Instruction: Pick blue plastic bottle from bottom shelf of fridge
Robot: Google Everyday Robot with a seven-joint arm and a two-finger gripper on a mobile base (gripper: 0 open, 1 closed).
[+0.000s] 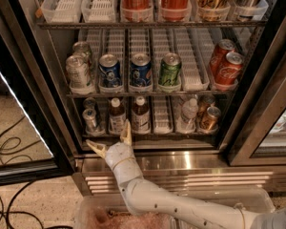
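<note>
The fridge [47, 70] stands open in front of me. On its bottom shelf [152, 134] two small dark brownish bottles with white caps and pale labels stand side by side, the left one [117, 117] and the right one [140, 114]. Neither looks blue; I cannot tell which is the blue plastic bottle. My gripper [108, 136] is open just outside the shelf's front rail, low in front of the left bottle. One fingertip [126, 127] points up at the rail, and the other [91, 146] points left. It holds nothing.
The bottom shelf also holds small cans [90, 118] at the left, a clear bottle [188, 113] and cans [210, 118] at the right. Cans fill the middle rack [140, 70]. The ribbed steel base [181, 168] lies below. The black door frames [257, 123] flank the opening, and cables [9, 142] lie on the floor at the left.
</note>
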